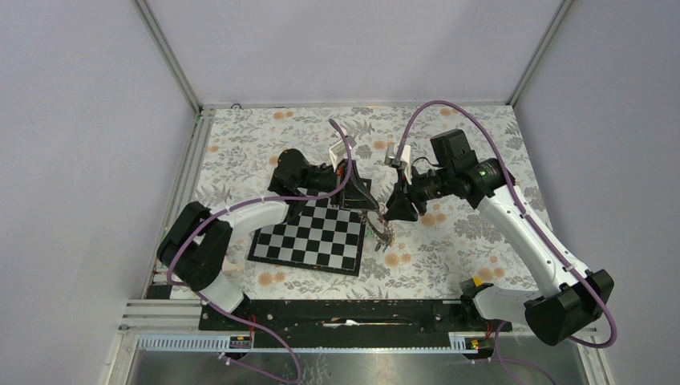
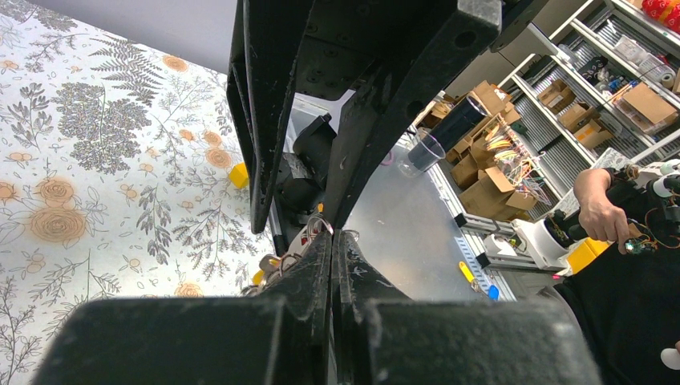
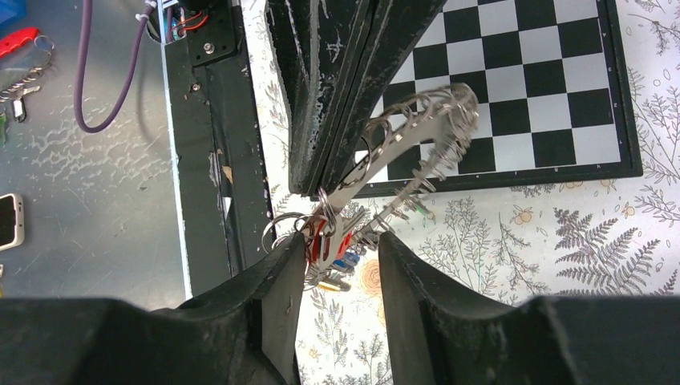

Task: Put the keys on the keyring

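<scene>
Top view: the left fingers (image 1: 361, 195) and the right fingers (image 1: 395, 210) meet above the right edge of the chessboard (image 1: 309, 237), the keyring (image 1: 376, 220) between them. Left wrist view: the left fingers (image 2: 309, 277) are pressed together. Right wrist view: the left fingers are clamped on the keyring (image 3: 421, 132), held in the air; the right fingers (image 3: 277, 281) stand apart, and the keys (image 3: 330, 245) hang between them.

Table (image 1: 449, 241) carries a cloth printed with flowers and ferns. A chessboard (image 3: 521, 80) lies flat on it, to the left of my right gripper's (image 3: 341, 245) jaws. A small yellow block (image 2: 238, 175) sits on the cloth, behind-right of my left gripper's (image 2: 333, 237) jaws.
</scene>
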Tool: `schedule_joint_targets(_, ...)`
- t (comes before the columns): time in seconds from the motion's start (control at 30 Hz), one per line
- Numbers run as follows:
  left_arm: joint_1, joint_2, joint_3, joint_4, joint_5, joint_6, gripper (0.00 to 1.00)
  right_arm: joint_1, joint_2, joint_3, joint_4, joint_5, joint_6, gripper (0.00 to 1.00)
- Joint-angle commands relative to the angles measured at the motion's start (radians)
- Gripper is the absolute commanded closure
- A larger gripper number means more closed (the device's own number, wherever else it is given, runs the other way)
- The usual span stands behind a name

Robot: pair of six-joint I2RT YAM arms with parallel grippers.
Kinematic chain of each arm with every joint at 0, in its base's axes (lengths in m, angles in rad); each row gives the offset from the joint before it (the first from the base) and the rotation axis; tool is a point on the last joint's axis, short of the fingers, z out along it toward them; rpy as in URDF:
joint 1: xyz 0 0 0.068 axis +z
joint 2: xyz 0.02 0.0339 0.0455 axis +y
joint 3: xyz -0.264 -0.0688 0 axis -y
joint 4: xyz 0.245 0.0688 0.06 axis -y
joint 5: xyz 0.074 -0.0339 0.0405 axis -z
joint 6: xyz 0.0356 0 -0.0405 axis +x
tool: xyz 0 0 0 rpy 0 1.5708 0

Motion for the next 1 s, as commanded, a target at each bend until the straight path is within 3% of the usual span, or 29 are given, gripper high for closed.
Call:
schedule_joint_targets(0.0,0.000,-0.026,0.031,0.098,-0.001,-0.018,1.00,-0.005,-0.012,-0.011,0.043,-0.048,-0.002,0.56)
schedule_joint_targets(0.53,0.000,-0.002,0.017,0.195,-0.046,-0.080,1.00,-0.005,-0.012,-0.050,0.079,-0.086,0.028,0.94)
schedule_joint_targets(0.7,0.000,0.001,0.007,0.198,-0.053,-0.074,1.00,-0.005,-0.013,-0.051,0.084,-0.095,0.032,1.00)
schedule_joint_targets(0.97,0.000,0.005,0.002,0.198,-0.061,-0.065,1.00,-0.005,-0.006,-0.062,0.103,-0.119,0.052,1.00)
